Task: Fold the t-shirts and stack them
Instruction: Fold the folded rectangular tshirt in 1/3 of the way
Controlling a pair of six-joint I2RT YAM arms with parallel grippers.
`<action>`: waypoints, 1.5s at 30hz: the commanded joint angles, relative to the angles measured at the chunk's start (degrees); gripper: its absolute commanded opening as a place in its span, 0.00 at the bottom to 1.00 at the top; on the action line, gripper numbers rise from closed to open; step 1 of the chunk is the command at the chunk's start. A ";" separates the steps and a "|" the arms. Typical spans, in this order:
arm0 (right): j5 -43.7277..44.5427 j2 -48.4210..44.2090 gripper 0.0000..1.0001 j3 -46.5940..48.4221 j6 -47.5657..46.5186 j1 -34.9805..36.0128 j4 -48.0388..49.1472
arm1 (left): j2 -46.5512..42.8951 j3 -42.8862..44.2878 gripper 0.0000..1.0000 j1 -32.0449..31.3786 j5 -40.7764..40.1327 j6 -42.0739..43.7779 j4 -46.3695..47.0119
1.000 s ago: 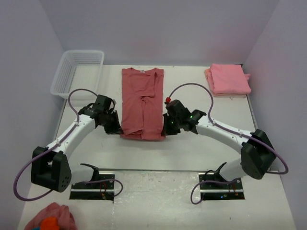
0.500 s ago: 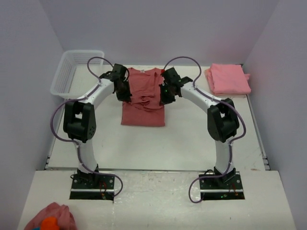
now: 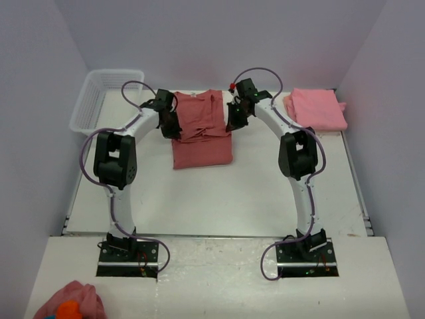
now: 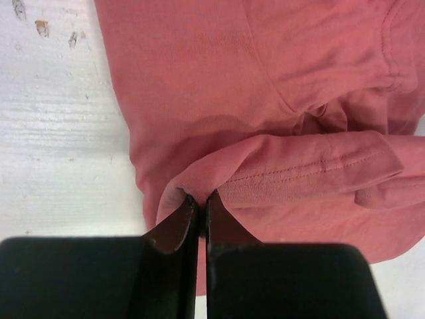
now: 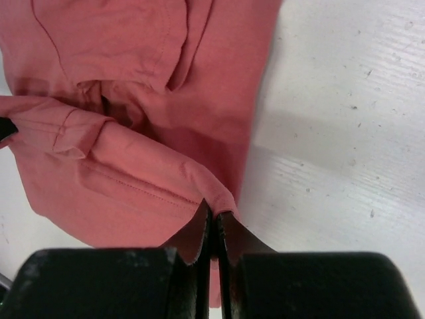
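White table [image 3: 199, 199], basket [image 3: 116, 72] at left: left end effector [image 4: 200, 197] and right end effector [image 5: 214, 212] clamp red t-shirt [image 3: 202, 150].

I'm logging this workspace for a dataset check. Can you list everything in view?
rose-red t-shirt: one, dusty rose-red, far middle of the table, partly folded
folded t-shirt: one, salmon pink, far right corner of the table
basket: one, clear whitish plastic, far left corner
cloth lump: one, pink with an orange patch, near left corner of the top view
table: one, white, under the shirts
left arm: one, white and black, reaching to the shirt's left side
right arm: one, white and black, reaching to its right side
left gripper: one, black, shut on the rose-red t-shirt
right gripper: one, black, shut on the rose-red t-shirt
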 commanded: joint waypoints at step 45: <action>-1.80 -16.81 0.01 -10.58 -0.83 0.83 5.47 | -26.72 -18.72 0.86 -3.55 -13.24 2.19 24.89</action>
